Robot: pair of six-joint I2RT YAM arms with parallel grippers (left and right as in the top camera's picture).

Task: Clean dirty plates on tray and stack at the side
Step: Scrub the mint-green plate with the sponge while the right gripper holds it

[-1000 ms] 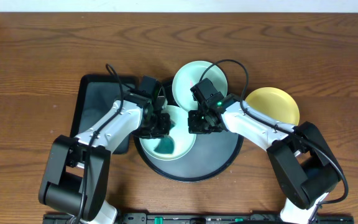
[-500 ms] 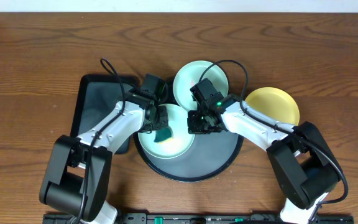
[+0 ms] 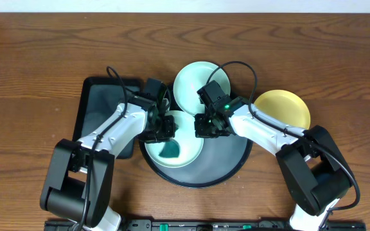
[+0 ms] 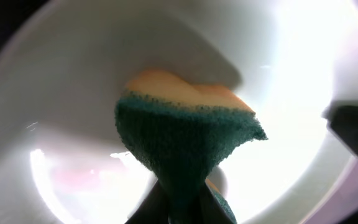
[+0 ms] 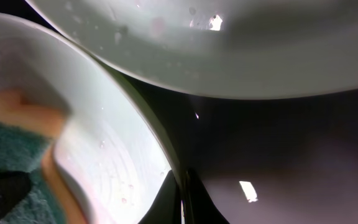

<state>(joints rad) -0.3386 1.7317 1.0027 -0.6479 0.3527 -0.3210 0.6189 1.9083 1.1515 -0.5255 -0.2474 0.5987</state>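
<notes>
Overhead: a front mint plate (image 3: pixel 186 154) lies on the round black tray (image 3: pixel 227 168), a rear mint plate (image 3: pixel 190 86) overlaps its far rim, and the yellow plate (image 3: pixel 281 108) sits just beside it. Left wrist: the left gripper (image 4: pixel 179 208) is clenched on a green-and-yellow sponge (image 4: pixel 185 143) inside the front mint plate. Right wrist: the right gripper (image 5: pixel 182 193) is pinched on that plate's rim

A sponge (image 4: pixel 182 146) sits in the middle of a pale plate (image 4: pixel 73 93). Its green, scratchy side faces us and its yellow side is behind, at the top. Below the sponge, the left gripper (image 4: pixel 179 202) pinches it tight with its dark fingers (image 4: pixel 143 210). Down and to the left of the sponge there is a faint pink smear (image 4: pixel 79 177) on the plate. Far to the right of the sponge, a dark shape (image 4: pixel 356 127) pokes in, too blurry to tell what it is.
</notes>
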